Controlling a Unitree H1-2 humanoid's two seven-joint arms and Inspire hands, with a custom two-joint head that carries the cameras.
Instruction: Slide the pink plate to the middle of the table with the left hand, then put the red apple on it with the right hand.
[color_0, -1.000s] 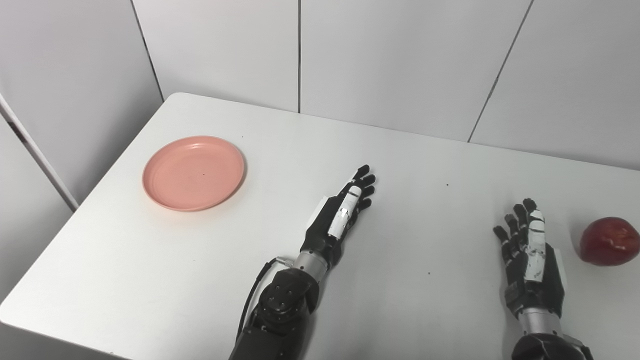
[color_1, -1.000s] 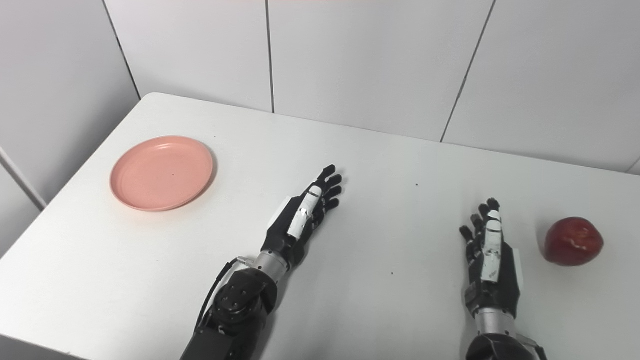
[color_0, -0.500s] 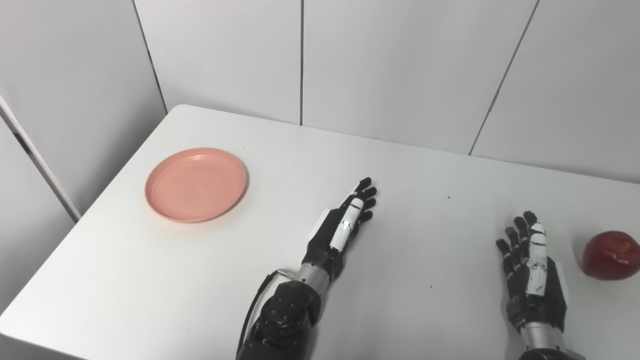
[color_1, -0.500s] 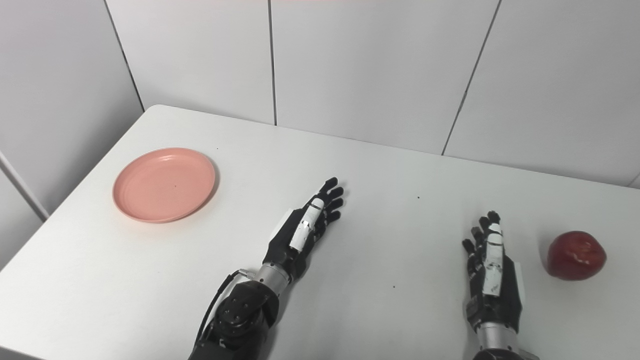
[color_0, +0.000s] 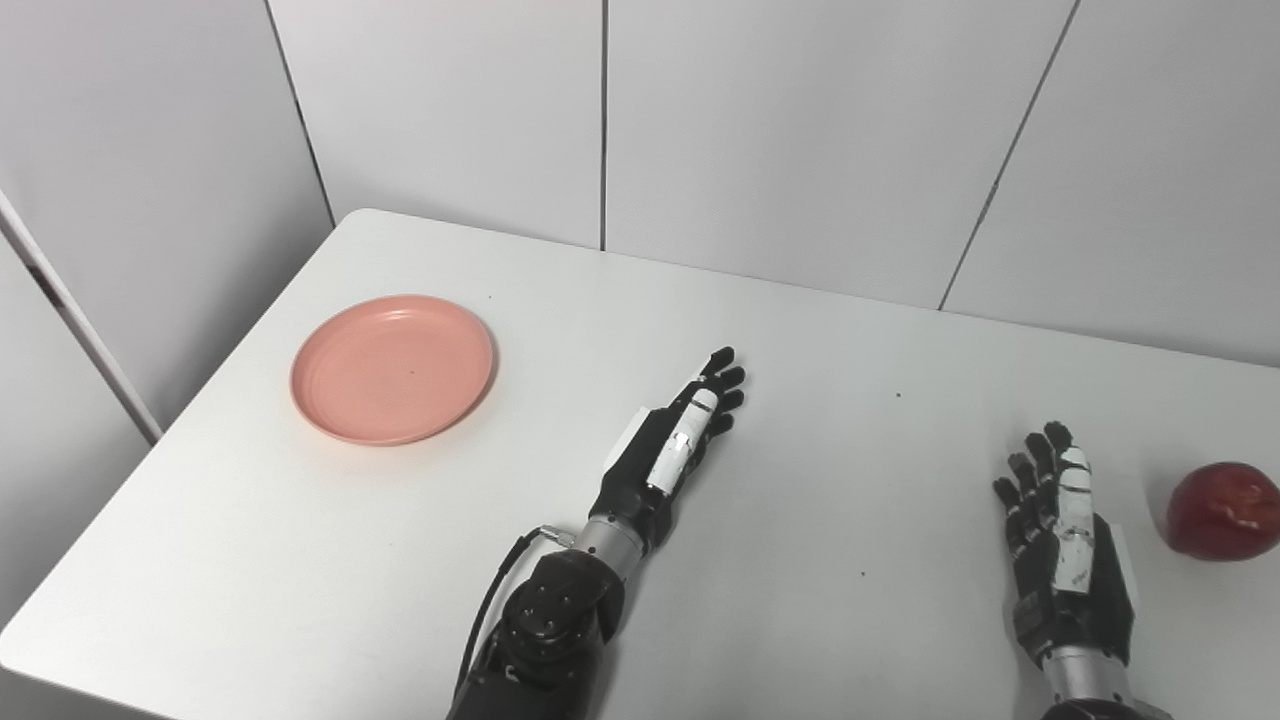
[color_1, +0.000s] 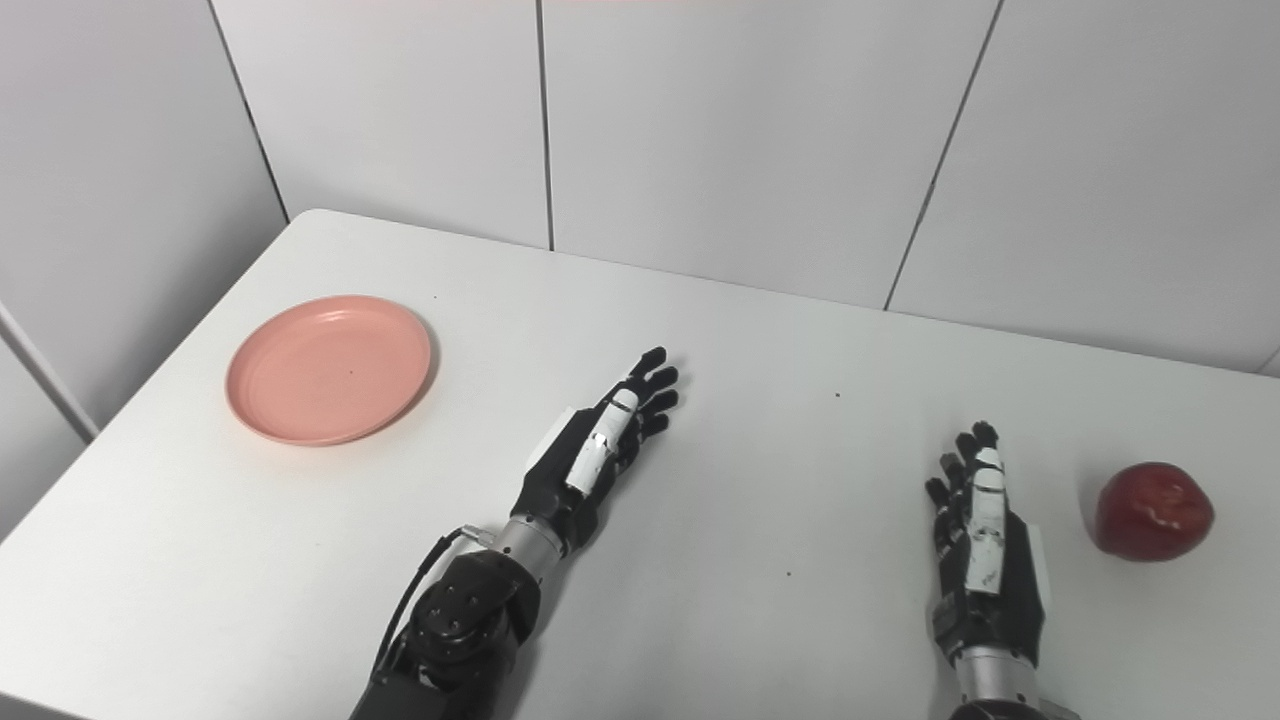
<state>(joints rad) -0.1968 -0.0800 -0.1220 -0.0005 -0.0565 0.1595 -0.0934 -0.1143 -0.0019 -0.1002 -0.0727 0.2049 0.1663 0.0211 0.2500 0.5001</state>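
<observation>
A round pink plate (color_0: 393, 368) lies flat at the left of the white table (color_0: 560, 300), with nothing on it. My left hand (color_0: 672, 445) stretches over the table's middle, well right of the plate, open with fingers straight and holding nothing. A red apple (color_0: 1221, 497) rests on the table at the far right. Just left of the apple, apart from it, my right hand (color_0: 1062, 540) is held open with fingers pointing away from me.
White wall panels (color_0: 700, 120) rise behind the table's far edge. The table's left edge (color_0: 160, 440) runs close beside the plate. Its near edge lies at the picture's bottom left.
The whole picture shifted down between the oldest frames and the later ones, a camera move. Since half a second ago my left hand has edged a little left and farther away. Plate, apple and right hand kept still.
</observation>
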